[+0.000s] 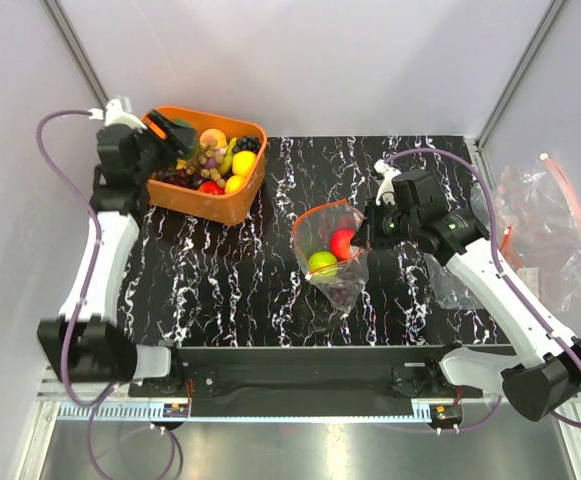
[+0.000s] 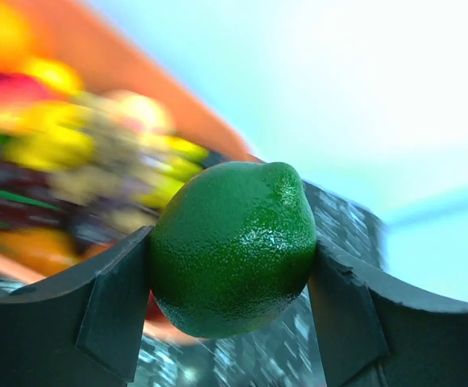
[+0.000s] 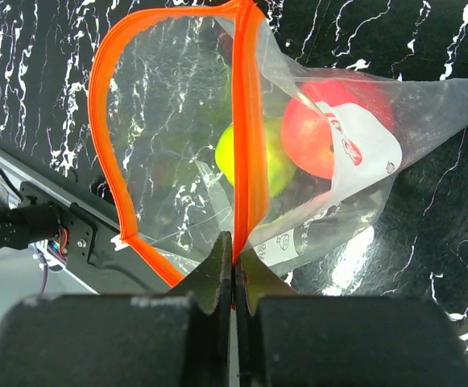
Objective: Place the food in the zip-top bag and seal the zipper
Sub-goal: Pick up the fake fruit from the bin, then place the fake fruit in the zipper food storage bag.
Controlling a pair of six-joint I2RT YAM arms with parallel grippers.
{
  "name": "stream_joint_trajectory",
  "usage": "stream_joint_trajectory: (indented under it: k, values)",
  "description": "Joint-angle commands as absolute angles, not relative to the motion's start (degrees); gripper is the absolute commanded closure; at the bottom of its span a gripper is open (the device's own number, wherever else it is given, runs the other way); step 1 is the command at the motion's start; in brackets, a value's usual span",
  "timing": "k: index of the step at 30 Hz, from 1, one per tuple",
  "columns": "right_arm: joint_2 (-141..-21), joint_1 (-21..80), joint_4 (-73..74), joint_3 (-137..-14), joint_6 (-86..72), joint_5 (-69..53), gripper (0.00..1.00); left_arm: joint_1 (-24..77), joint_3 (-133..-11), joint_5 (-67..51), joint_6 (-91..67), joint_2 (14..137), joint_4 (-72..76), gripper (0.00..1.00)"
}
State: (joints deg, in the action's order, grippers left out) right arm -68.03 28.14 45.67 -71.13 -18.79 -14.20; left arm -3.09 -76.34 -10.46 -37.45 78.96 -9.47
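Observation:
My left gripper (image 1: 160,130) is shut on a green lime (image 2: 234,246) and holds it above the orange basket (image 1: 220,205) of toy fruits at the back left. My right gripper (image 3: 234,256) is shut on the orange-red zipper (image 3: 246,121) of the clear zip-top bag (image 1: 332,255), holding its mouth open in a loop at the table's middle. Inside the bag lie a red apple (image 3: 318,137) and a yellow-green fruit (image 3: 274,161). The right gripper (image 1: 365,232) sits just right of the bag.
The basket holds several fruits: yellow lemons (image 1: 242,162), grapes, a red piece. A pile of spare clear bags (image 1: 540,225) lies off the table's right edge. The black marbled tabletop (image 1: 220,280) ends at the metal rail in front.

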Motion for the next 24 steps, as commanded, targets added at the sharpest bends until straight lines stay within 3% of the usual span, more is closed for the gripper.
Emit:
stream_joint_trajectory:
  k: [1, 7, 12, 18, 24]
  values:
    - [-68.7, 28.4, 45.6, -74.1, -19.9, -14.8, 1.0, 5.0, -71.9, -15.5, -37.3, 70.9, -4.0, 0.46]
    - [-69.6, 28.4, 44.3, -74.1, -21.0, -16.4, 1.0, 28.4, -66.0, -4.7, -32.3, 63.1, -2.8, 0.49]
    - [-69.8, 28.4, 44.7, -75.0, -22.2, -15.8, 1.0, 45.9, -66.7, 4.2, -28.8, 67.7, -1.4, 0.49]
    - [-69.1, 28.4, 47.5, -77.6, -22.2, -15.4, 1.0, 54.6, -69.3, 9.6, -25.3, 77.6, -4.0, 0.5]
    - [-68.2, 28.4, 49.5, -79.0, -22.0, -14.1, 1.0, 55.3, -67.5, 12.3, -25.9, 81.5, -2.0, 0.48]
